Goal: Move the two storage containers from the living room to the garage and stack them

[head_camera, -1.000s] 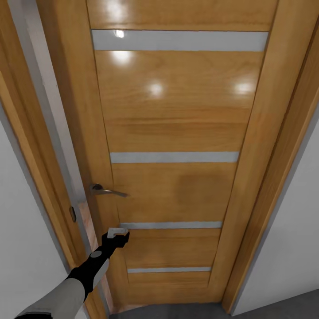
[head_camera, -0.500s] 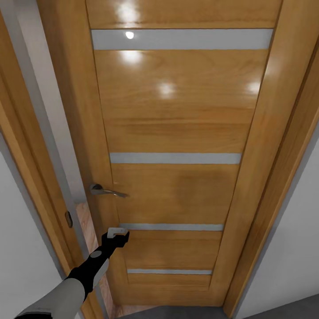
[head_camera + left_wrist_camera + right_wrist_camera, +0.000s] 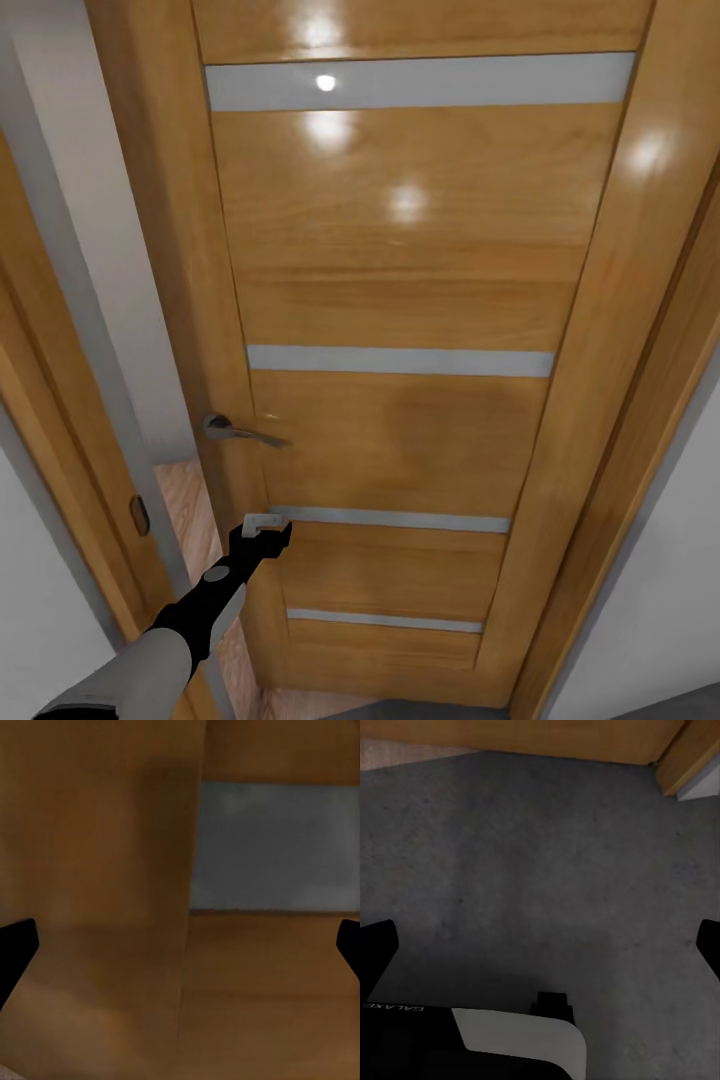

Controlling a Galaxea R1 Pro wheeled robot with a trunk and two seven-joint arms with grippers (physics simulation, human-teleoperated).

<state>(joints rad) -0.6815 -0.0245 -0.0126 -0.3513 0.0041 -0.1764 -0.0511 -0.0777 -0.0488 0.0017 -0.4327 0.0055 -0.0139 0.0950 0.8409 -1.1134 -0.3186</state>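
The floor point(image 3: 532, 877) is rough dark-grey concrete and lies beneath the right gripper point(image 3: 540, 945), whose jaws stand wide apart with nothing between them. At the far edge of this concrete stands the bottom of the wooden door point(image 3: 400, 300). The door is glossy honey-coloured wood with grey horizontal strips point(image 3: 400, 360) and a metal lever handle point(image 3: 240, 431) near its left edge. The left gripper point(image 3: 265, 522) is raised against the door face below the handle, its tip at the left end of a grey strip; its jaws stand apart, empty. To the left of the door, a gap shows light wood-plank flooring point(image 3: 185, 500) and the door frame point(image 3: 60, 400).
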